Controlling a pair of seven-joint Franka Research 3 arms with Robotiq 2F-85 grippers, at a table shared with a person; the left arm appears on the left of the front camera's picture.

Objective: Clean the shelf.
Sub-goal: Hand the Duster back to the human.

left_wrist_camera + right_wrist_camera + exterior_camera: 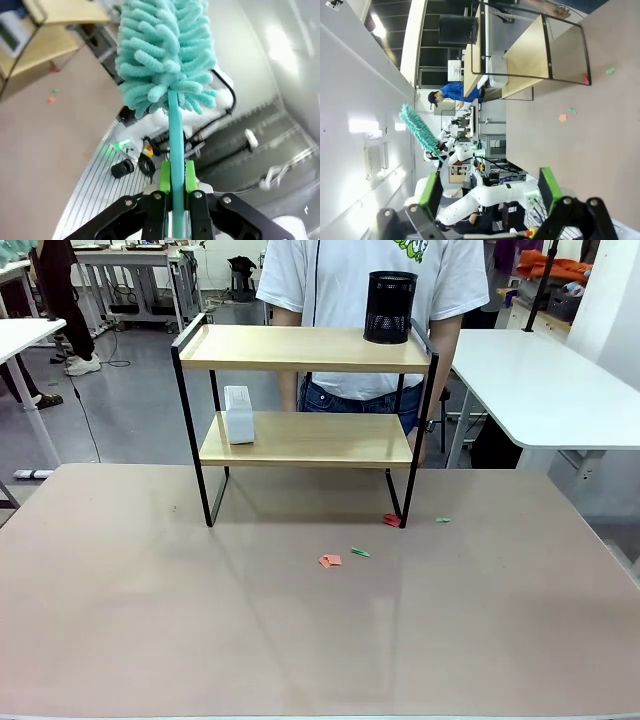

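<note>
Shelf (290, 348) stands at twelve o'clock on the table (150, 620) in the front view, near the far edge, its black frame's feet on the brownish top. A black mesh cup (390, 307) sits at the three o'clock end of the upper board. A white box (238, 414) sits toward the nine o'clock end of the lower board. A person (360, 280) in a white shirt stands just behind the shelf.

Paper scraps lie on the table. A red scrap (392, 520) touches the shelf's five o'clock foot, with a green scrap (443, 520) near it at three o'clock. An orange scrap (330, 561) and a second green bit (360, 552) lie closer to the camera, at the shelf's six o'clock.

The left gripper (177, 175) is clenched on the teal handle of a fluffy duster (167, 55), whose head rises toward twelve o'clock in the left wrist view. The right gripper (490, 189) has its fingers spread wide with nothing between them. In the right wrist view the shelf appears sideways at one o'clock.
</note>
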